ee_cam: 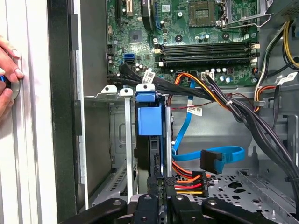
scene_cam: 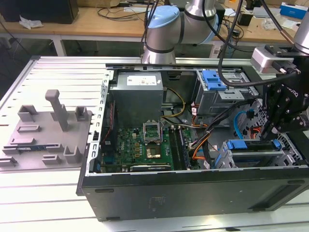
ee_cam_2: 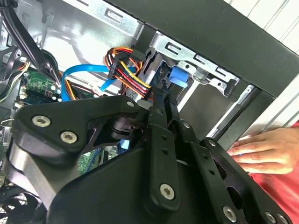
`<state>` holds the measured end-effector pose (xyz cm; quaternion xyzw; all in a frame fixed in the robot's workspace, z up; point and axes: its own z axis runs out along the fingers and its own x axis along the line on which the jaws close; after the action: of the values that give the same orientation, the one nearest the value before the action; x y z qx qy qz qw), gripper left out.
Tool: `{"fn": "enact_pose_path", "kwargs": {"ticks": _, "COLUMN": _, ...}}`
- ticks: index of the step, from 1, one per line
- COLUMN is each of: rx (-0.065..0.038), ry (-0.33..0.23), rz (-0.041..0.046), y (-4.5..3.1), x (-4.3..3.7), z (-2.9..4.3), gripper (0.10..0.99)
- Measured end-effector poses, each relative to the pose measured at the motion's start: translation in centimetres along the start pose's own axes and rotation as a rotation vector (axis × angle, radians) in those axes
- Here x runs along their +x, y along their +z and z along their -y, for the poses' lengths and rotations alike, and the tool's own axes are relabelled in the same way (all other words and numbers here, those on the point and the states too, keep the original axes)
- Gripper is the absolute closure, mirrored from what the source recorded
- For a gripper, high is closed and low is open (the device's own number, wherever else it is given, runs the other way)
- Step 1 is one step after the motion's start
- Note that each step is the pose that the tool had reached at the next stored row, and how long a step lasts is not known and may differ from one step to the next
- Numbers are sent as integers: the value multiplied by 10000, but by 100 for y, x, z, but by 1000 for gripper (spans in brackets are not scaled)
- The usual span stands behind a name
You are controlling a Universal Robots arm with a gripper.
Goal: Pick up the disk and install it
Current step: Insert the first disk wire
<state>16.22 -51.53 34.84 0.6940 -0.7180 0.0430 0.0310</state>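
Inside the drive cage, the disk sits just beyond the gripper

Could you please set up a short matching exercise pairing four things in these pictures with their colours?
Things:
1. flat data cable
2. disk carrier in the drive cage
3. circuit board
4. gripper

Colours:
A. green
B. black
C. bright blue tab on a dark frame
D. light blue with a dark plug

Pairs: 1-D, 2-C, 3-A, 4-B
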Motion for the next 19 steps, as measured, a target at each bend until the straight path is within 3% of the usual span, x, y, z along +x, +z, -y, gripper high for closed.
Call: {"fn": "enact_pose_path", "kwargs": {"ticks": 19, "rx": 0, "ry": 0, "rz": 0, "y": 62, "x": -1, "z": -1, "gripper": 918}}
